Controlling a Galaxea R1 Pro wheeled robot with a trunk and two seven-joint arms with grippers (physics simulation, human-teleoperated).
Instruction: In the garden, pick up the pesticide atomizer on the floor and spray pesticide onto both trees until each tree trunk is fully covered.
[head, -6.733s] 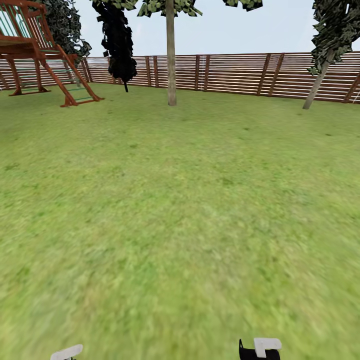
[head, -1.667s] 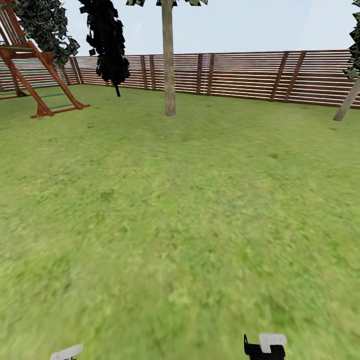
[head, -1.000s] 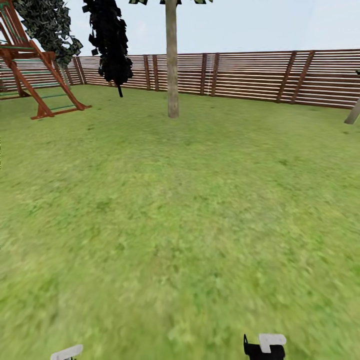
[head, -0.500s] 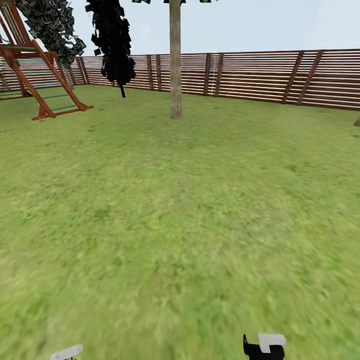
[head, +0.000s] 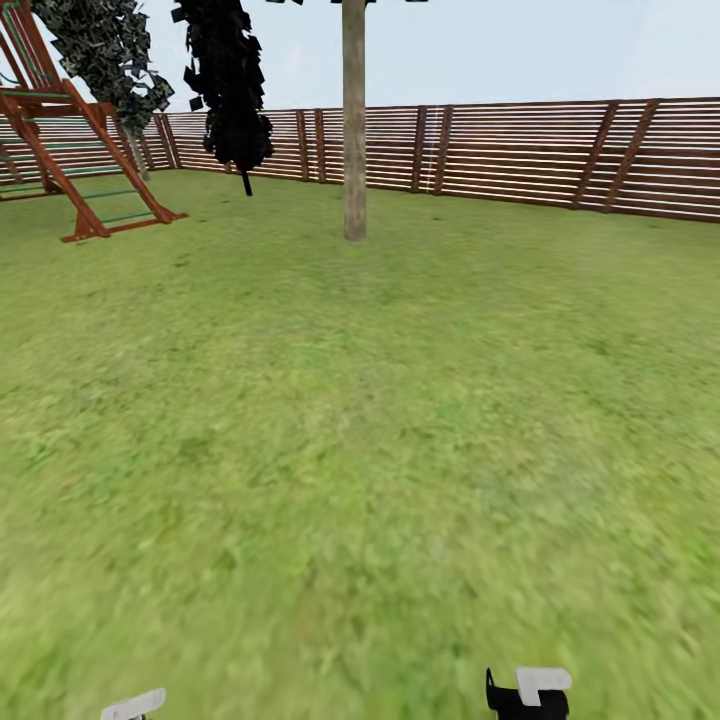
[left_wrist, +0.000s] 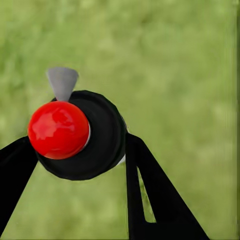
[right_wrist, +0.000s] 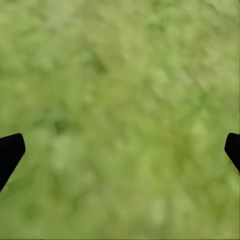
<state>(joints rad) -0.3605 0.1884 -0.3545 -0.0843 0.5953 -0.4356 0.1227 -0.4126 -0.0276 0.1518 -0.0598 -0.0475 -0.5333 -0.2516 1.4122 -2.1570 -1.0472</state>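
Note:
In the left wrist view my left gripper (left_wrist: 75, 150) is shut on the pesticide atomizer (left_wrist: 102, 137), a round black body with a glossy red ball on top and a small grey nozzle (left_wrist: 62, 82). Both hang over blurred lawn. My right gripper (right_wrist: 120, 150) is open, its two black fingertips wide apart over bare grass. Straight ahead in the head view, across the garden lawn (head: 360, 420), stands one tree with a thick pale tree trunk (head: 354, 130) in front of the fence. Its foliage is cut off at the top. No spray cloud shows.
A brown slatted fence (head: 520, 150) closes the far side. A red-brown wooden play frame with a ladder (head: 70, 150) stands at the far left, with a black-foliaged tree (head: 230, 90) beside it. Open grass lies between me and the trunk.
The camera has travelled forward and turned slightly: the pale trunk looks nearer and larger, and a leaning trunk at the right edge has slid out of view. Both arms hold their pose.

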